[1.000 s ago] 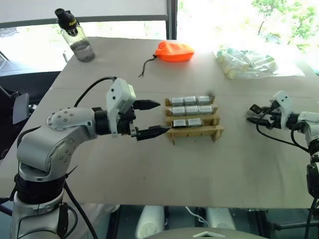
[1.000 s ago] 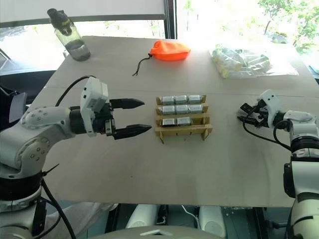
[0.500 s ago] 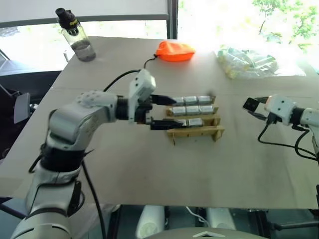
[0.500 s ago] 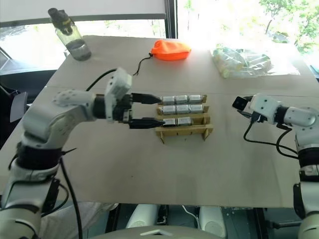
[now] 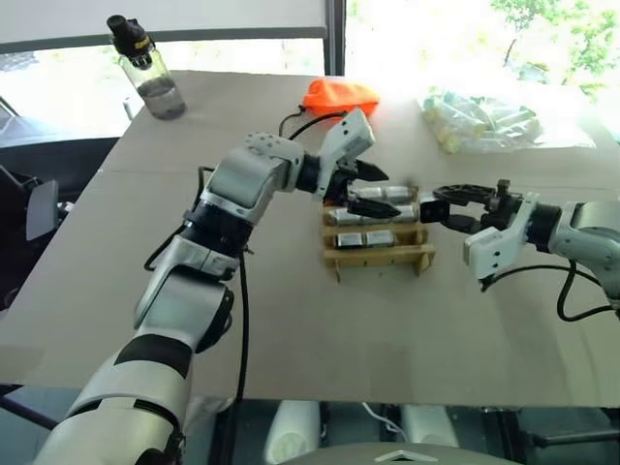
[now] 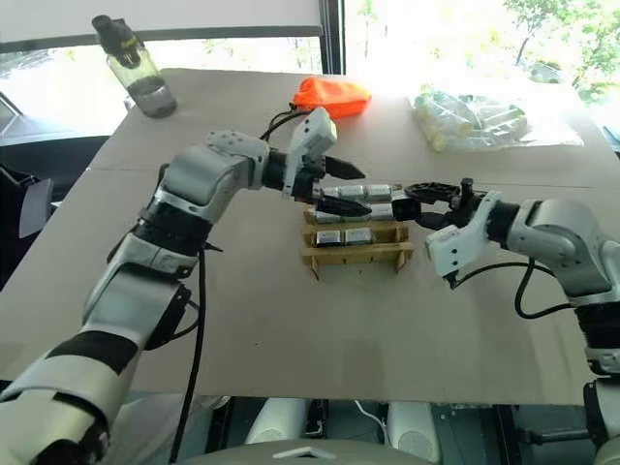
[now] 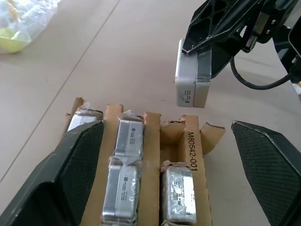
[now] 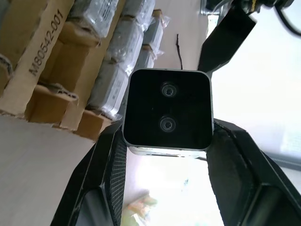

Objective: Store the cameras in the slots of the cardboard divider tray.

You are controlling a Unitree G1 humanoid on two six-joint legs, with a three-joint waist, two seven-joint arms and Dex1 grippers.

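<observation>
- Holding a camera (image 8: 168, 110) between its two black fingers, our right gripper (image 6: 418, 201) hangs just beside the right end of the cardboard divider tray (image 6: 355, 256); in the right wrist view the camera's black square face with two small lenses fills the space between the fingers.
- We see our left gripper (image 6: 341, 187) reaching in from the left over the back rows of the tray, its jaws spread wide with nothing between them.
- In the left wrist view the held camera (image 7: 192, 78) hangs above the tray's end, apart from the cardboard, with the left fingers (image 7: 70, 169) standing on either side of the tray.
- We count wrapped silver cameras (image 5: 366, 238) already seated in the tray's slots: two in the front filled row, more in the two rows behind, partly hidden by our left gripper.
- On the table (image 5: 291, 320) behind the tray we see an orange pouch (image 5: 339, 97), a clear plastic bag (image 5: 484, 121) of pale items at the far right, and a water bottle (image 5: 147, 70) at the far left corner.
</observation>
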